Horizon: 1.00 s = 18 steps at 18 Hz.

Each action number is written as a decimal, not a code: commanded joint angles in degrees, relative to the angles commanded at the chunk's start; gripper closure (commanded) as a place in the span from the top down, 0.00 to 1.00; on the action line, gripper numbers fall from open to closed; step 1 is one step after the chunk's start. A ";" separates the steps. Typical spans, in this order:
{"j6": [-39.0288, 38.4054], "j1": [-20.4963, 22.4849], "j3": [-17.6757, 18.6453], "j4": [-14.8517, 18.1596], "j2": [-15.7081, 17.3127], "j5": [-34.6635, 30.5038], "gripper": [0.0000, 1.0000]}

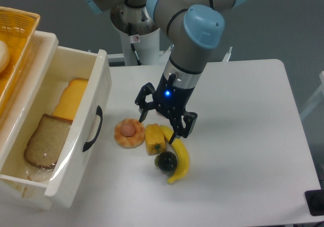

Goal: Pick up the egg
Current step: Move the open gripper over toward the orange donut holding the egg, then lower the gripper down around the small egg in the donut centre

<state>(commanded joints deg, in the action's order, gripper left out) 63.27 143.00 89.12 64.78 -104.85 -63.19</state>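
White tabletop (243,136): small pinkish-tan egg (128,129) nested in orange ring pastry (121,139); black two-finger gripper (161,123), jaws released, should shift toward 9 o'clock.

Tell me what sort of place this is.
Probably a robot lab's test bench with play food: a bare white table, an open white drawer holding bread and cheese, and an egg in a pastry ring.

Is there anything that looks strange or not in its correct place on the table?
Yes: the egg sits in the hole of the ring-shaped pastry, an odd nest. The open gripper hangs just right of it.
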 joint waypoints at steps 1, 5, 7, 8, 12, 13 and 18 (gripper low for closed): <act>1.05 -0.18 0.09 0.00 -0.09 -0.35 1.00; 5.79 -1.23 1.23 0.26 -0.53 -0.79 1.00; 8.79 -1.32 2.98 0.44 -0.27 -0.88 1.00; 9.84 -1.32 3.51 0.44 -0.18 -0.88 1.00; 19.32 -1.23 5.44 0.70 -0.53 -1.32 1.00; 22.48 -1.23 6.23 0.96 -0.70 -1.93 1.00; 34.18 -1.41 8.35 2.80 -1.41 -6.06 1.00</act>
<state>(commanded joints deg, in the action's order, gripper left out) 97.45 141.59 97.47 67.58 -106.26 -69.25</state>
